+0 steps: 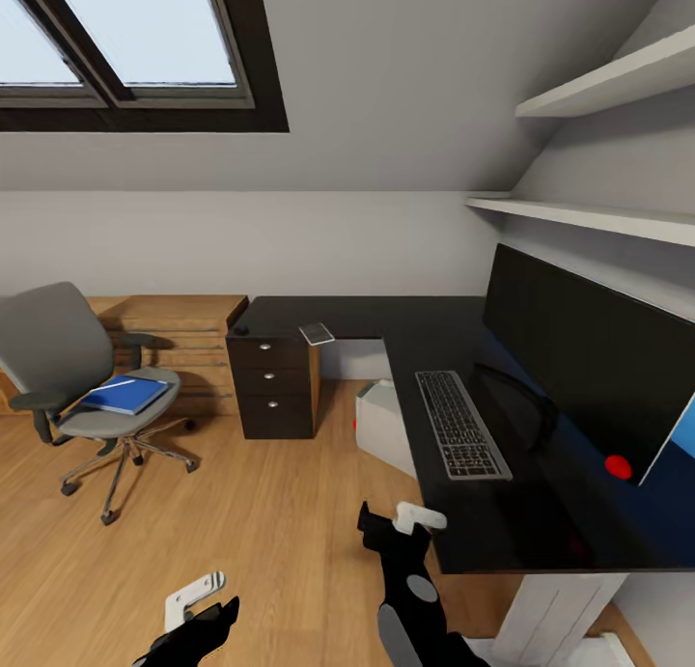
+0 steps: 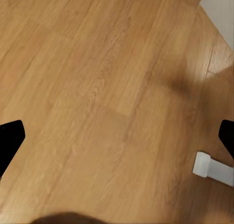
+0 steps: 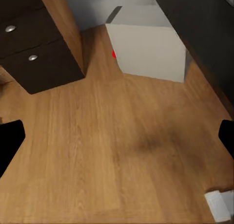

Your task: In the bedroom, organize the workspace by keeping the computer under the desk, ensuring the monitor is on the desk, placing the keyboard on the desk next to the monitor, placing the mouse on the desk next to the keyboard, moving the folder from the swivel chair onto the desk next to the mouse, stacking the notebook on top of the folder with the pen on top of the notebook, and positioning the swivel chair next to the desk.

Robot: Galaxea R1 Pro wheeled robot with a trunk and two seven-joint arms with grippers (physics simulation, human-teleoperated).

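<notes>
Both grippers hang empty over the wood floor [image 2: 97, 87], fingers spread: the left gripper [image 2: 117, 136] over bare planks, the right gripper [image 3: 117, 136] short of the computer [image 3: 146, 44], a pale box under the desk [image 1: 386, 324] beside its drawers [image 3: 34, 48]. The head view adds the keyboard [image 1: 461, 424] and monitor [image 1: 589, 348] along the desk's right side. On the swivel chair [image 1: 68, 377], well apart, the blue folder [image 1: 125, 395] lies on the seat.

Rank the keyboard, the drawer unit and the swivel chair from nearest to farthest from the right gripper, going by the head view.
From the right gripper:
1. Keyboard, on the desk just ahead and to the right, in front of the monitor.
2. Drawer unit, farther ahead, under the desk's far wing.
3. Swivel chair, far left, carrying the blue folder.
</notes>
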